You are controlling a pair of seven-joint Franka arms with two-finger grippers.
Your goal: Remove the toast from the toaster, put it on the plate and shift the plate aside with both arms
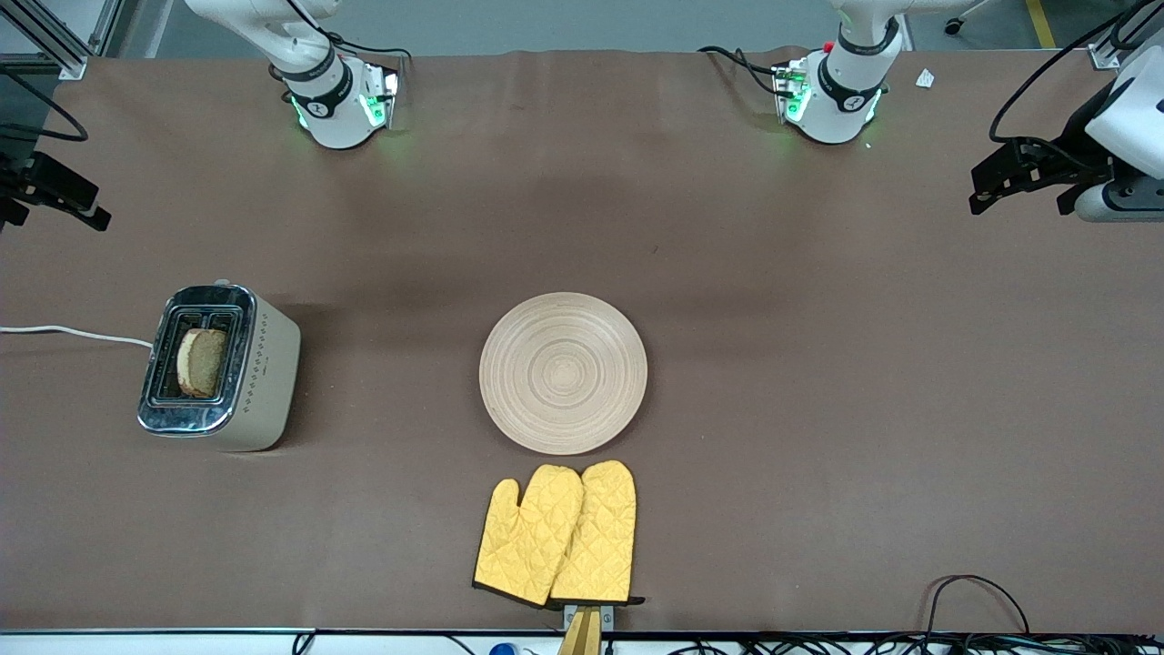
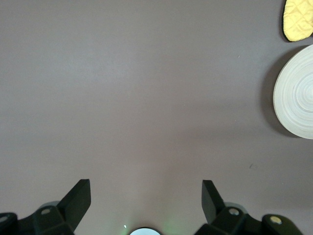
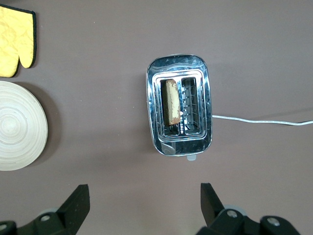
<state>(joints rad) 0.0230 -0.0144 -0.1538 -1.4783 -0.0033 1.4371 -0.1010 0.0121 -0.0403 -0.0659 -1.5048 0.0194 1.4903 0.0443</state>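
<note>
The toast (image 1: 202, 362) stands upright in one slot of a beige and chrome toaster (image 1: 265, 375) toward the right arm's end of the table. It also shows in the right wrist view (image 3: 171, 102), in the toaster (image 3: 206, 113). The plate (image 1: 563, 372) lies empty at the table's middle; its edge shows in both wrist views (image 2: 298, 93) (image 3: 17, 125). My right gripper (image 3: 144, 193) is open and empty, high above the table beside the toaster; it shows in the front view (image 1: 64, 202). My left gripper (image 2: 146, 188) is open and empty, high over bare table at the left arm's end (image 1: 1000, 182).
A pair of yellow oven mitts (image 1: 559, 532) lies nearer to the front camera than the plate, close to the table's edge. The toaster's white cord (image 1: 73, 334) runs off the right arm's end of the table. Cables lie along the front edge (image 1: 973, 600).
</note>
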